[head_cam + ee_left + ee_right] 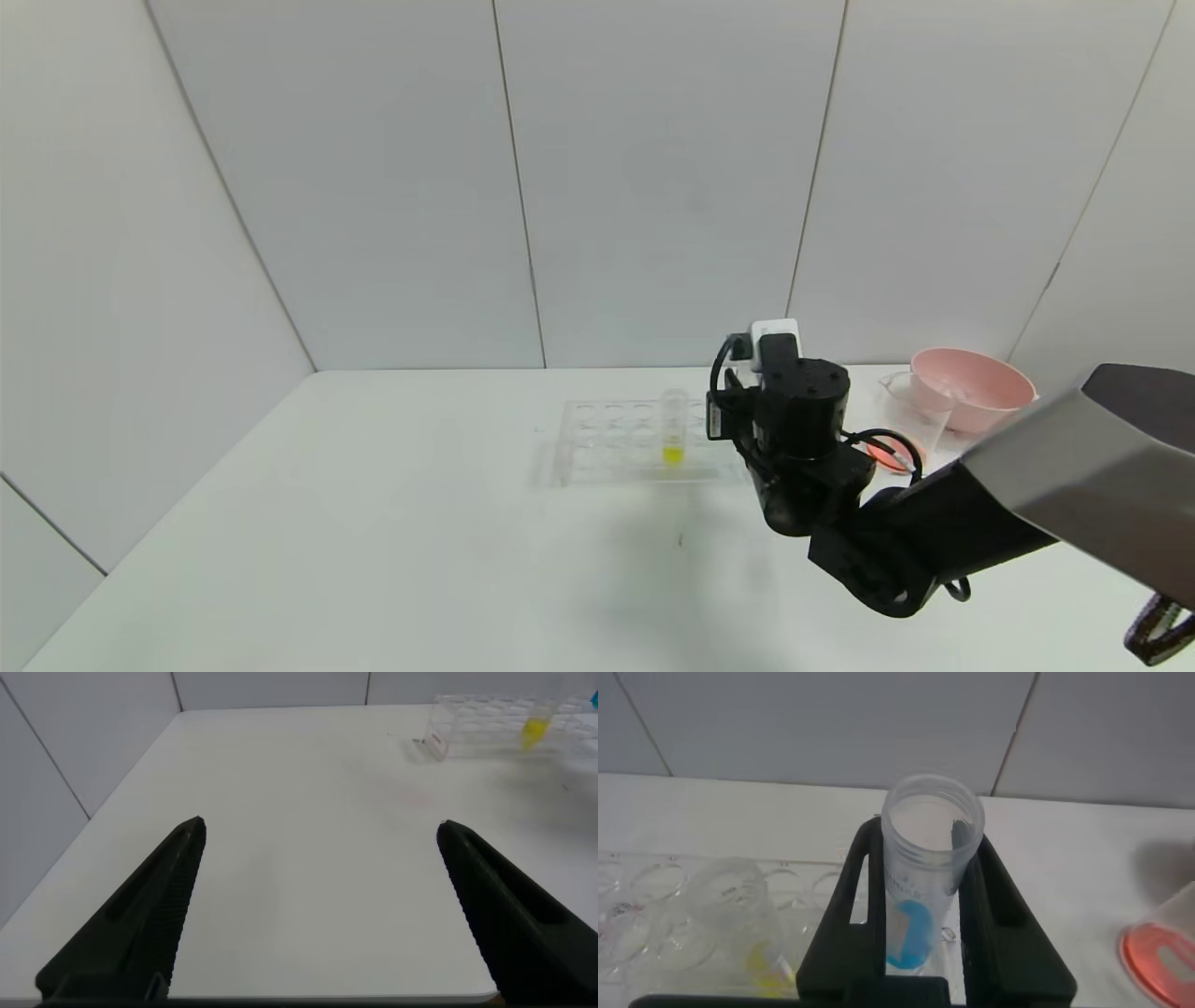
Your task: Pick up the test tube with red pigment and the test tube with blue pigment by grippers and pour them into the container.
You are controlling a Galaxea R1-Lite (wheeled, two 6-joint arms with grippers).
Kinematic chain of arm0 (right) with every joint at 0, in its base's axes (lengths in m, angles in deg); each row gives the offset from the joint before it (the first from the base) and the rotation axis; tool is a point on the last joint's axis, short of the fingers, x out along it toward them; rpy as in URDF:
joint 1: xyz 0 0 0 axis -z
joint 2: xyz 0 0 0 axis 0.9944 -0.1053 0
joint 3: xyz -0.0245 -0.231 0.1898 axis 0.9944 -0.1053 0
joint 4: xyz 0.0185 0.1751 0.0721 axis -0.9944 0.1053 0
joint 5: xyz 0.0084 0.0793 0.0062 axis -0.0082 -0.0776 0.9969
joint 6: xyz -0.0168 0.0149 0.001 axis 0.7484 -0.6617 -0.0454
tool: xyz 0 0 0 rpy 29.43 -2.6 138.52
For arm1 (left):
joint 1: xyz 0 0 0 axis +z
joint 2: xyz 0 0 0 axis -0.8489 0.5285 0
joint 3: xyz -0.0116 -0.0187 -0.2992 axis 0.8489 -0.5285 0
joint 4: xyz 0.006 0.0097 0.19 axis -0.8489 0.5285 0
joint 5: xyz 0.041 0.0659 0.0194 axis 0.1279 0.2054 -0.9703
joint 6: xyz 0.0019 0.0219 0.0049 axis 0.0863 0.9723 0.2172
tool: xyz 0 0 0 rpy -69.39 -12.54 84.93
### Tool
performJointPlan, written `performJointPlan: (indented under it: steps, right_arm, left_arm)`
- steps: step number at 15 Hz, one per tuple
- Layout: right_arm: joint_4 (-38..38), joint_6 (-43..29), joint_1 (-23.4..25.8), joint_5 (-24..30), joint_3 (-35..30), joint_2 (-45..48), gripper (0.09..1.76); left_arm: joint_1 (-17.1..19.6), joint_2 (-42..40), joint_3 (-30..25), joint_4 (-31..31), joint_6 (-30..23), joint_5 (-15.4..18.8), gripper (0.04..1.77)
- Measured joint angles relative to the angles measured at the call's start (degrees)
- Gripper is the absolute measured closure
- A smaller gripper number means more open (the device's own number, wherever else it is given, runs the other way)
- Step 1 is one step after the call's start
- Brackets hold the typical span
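Right gripper [920,905] pinches the test tube with blue pigment [924,873] upright beside the tube rack [607,443]; the container [910,415] lies to its right. Left gripper [318,915] spread, idle.

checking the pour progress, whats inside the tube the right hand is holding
Blue liquid sits low in the test tube with blue pigment, clamped in the right hand. Its upper part looks empty. The tube's bottom end is in frame.

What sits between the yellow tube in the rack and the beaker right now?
In the head view, the right gripper and its wrist stand between yellow tube and beaker, shut on the blue tube.
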Motion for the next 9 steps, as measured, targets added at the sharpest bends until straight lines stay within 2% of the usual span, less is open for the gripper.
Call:
performJointPlan:
  steps: [9]
  right_arm:
    - [-0.39,1.37,-0.26,0.83,-1.07,4.72,1.34]
  left_arm:
    - [0.00,0.00,0.00,0.00,0.00,0.00,0.05]
